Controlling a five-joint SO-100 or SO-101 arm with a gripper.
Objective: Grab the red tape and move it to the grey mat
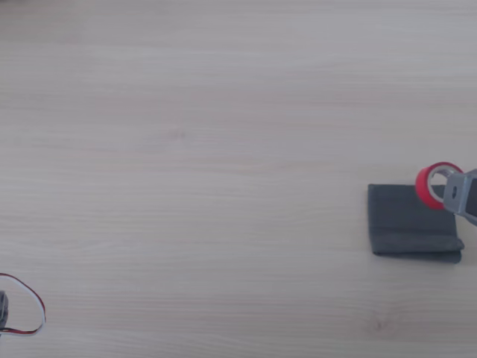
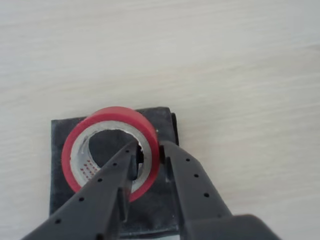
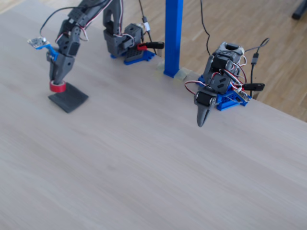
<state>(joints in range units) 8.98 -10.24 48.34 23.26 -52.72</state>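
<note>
Red vinyl-looking tape, a small bright roll w/ a whitish inner core ring (image 2: 111, 150), sits clamped in our dark grey two-finger plastic gripper (image 2: 149, 150). In the wrist view one finger goes through the core hole and the other presses the outer red face, so we're pinching the roll's wall, tipped only somewhat from flat. Fingers are closed on that wall, not wide.

Where it is: the roll (image 1: 432, 183) hangs over the dark grey folded cloth mat (image 1: 406, 222), toward its upper right corner in the other view. In the fixed view the tape (image 3: 58, 86) is just above the mat (image 3: 68, 98) at the far end of the pale wood-grain table (image 3: 153, 158); we can't tell if it's touching the cloth or a bit clear of it.

Handling, our read: the roll is prob. light and stiff, the cardboard-ish core keeps it round, so a wall pinch shouldn't crush it. Outer face looks smooth, maybe a bit slick; the grip is on one side only, so it could swing or pivot. Nothing fragile here. Mat looks soft & layered, so it should cushion the drop and stop rolling, esp. if the roll lands flat. Best hold is what we've got: thru the hole, across the wall.
</note>
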